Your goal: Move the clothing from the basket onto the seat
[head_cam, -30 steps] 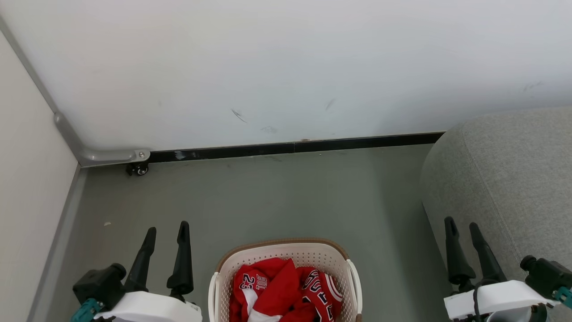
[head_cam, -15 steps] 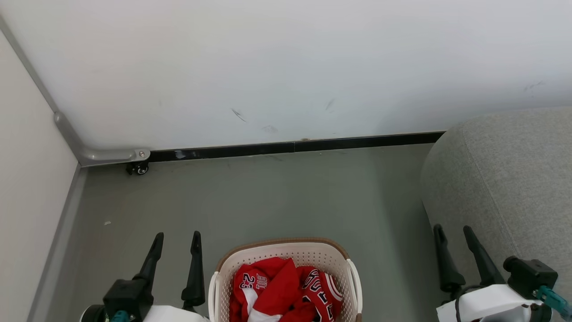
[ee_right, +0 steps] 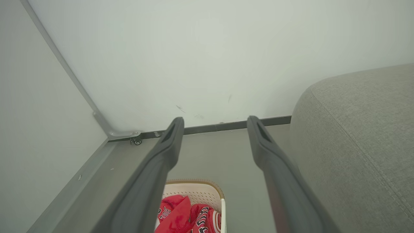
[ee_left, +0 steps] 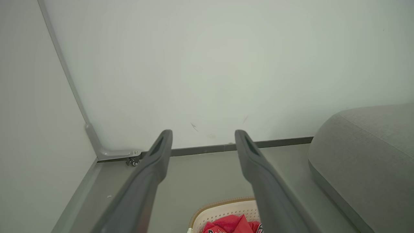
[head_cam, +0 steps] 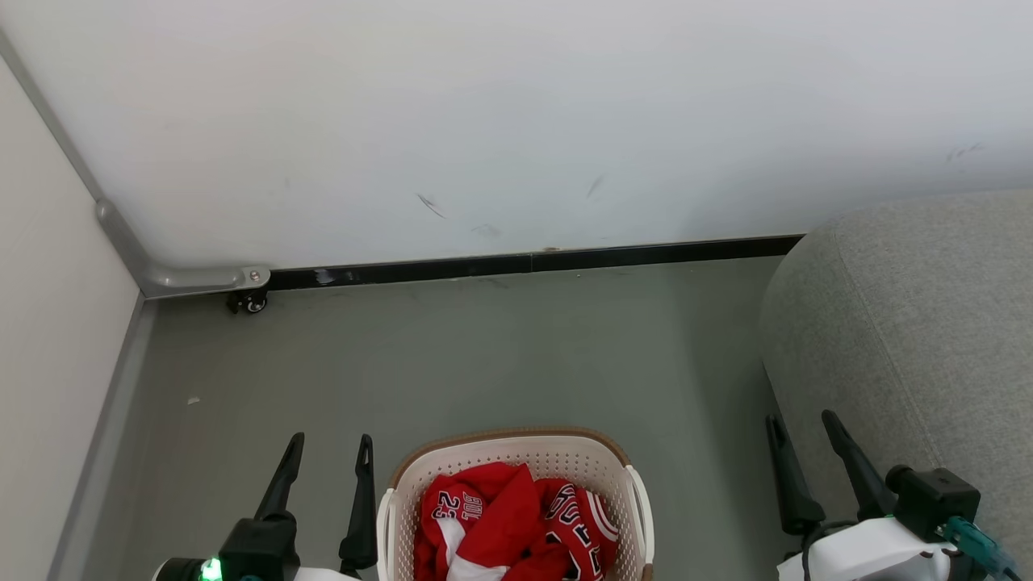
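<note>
One basket (head_cam: pixel 516 438) of clothing (head_cam: pixel 508 524), one seat (head_cam: pixel 928 323); left tool (head_cam: pixel 332 440), right tool (head_cam: pixel 800 420).

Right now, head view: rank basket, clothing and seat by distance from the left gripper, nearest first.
From the left gripper:
1. Basket: just to its right, on the floor.
2. Clothing: inside the basket, past its near wall.
3. Seat: far right, beyond the basket.

clothing (head_cam: pixel 516 528) in basket (head_cam: pixel 516 448), seat (head_cam: pixel 912 323) right
</note>
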You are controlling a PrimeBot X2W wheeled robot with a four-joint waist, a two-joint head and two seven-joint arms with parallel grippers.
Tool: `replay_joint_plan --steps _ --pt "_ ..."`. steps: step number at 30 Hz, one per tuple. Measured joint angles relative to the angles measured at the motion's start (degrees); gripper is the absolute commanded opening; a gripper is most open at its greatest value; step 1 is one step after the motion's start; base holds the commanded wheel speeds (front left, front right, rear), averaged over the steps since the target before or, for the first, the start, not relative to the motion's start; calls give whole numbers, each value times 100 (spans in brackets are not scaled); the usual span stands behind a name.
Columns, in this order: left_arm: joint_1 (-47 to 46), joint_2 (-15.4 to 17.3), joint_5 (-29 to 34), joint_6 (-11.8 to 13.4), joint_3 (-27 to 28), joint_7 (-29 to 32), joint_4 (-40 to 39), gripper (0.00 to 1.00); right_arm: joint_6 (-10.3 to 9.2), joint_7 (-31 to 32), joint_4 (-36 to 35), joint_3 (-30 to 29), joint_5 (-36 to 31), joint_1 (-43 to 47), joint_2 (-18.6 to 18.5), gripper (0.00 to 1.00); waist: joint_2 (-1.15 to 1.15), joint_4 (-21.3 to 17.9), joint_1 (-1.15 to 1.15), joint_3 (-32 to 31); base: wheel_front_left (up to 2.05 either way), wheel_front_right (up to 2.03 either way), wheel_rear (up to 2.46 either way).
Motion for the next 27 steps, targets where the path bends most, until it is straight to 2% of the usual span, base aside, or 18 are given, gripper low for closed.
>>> replay_joint_plan --steps 13,27 --pt "-2 -10 -8 145 59 0 121 100 0 0 51 9 31 -3 -1 100 0 -5 0 24 0 0 0" --pt "-16 -21 -8 178 80 0 171 100 0 0 99 -4 75 -63 -1 100 0 -10 -1 41 0 0 0"
